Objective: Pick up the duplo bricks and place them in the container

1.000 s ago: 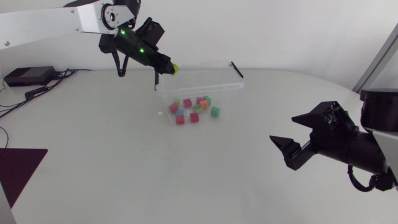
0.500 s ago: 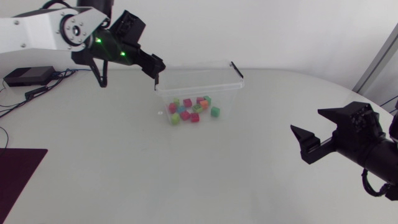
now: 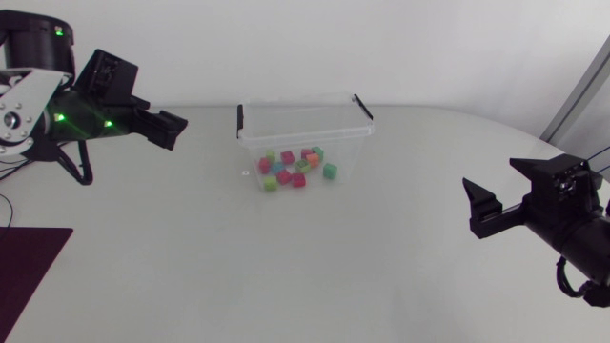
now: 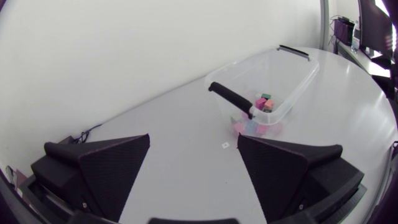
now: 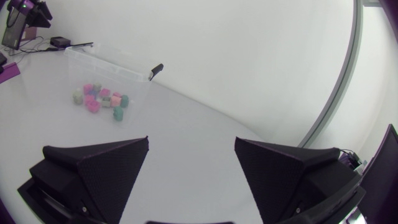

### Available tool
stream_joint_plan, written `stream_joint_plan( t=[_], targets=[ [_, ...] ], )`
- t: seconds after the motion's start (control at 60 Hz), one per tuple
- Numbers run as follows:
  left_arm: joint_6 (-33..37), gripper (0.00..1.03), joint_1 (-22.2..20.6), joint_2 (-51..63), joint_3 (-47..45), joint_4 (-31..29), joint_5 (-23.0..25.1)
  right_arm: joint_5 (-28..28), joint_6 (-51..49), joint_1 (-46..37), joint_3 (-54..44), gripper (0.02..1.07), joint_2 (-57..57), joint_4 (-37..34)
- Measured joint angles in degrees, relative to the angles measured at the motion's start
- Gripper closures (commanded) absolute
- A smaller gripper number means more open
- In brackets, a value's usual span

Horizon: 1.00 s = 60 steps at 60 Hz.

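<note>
The clear plastic container (image 3: 307, 135) stands at the table's back middle, with black handles at both ends. Several coloured duplo bricks (image 3: 295, 168) lie loose on its floor. My left gripper (image 3: 166, 131) hangs open and empty well to the left of the container, pointing toward it. My right gripper (image 3: 505, 189) is open and empty at the far right, near the table's front. In the left wrist view the container (image 4: 297, 79) and the bricks (image 4: 263, 103) lie ahead of the open gripper (image 4: 198, 174). The right wrist view shows the container (image 5: 79, 57) and bricks (image 5: 99, 101) far ahead of its open gripper (image 5: 193, 174).
A dark red mat (image 3: 29, 269) lies at the table's front left corner. A black box with cables (image 3: 42, 116) sits at the back left. A small white mark (image 3: 245, 173) lies on the table just left of the container.
My left gripper opened over the container's left rim, let go of a yellow-green brick, then swung away to the left. My right arm drew back to the right.
</note>
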Motion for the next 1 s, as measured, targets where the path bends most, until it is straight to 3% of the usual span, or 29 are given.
stream_joint_plan(
  t=[0.3, 0.717, 1.0],
  targets=[
    [1.1, 0.05, 5.4, -6.0, -13.8, 8.0, 0.0, -0.1, 0.0, -4.4, -2.2, 0.07, -1.0, 6.1],
    [0.8, 0.05, 10.6, -6.0, -19.6, 12.8, 0.0, -1.6, 0.0, -7.5, -11.1, 0.07, -9.9, 7.4],
    [-0.7, 0.05, 8.8, -12.2, -23.9, 15.5, 0.0, -2.3, 0.0, -8.7, -16.2, 0.07, -28.8, -0.8]
  ],
)
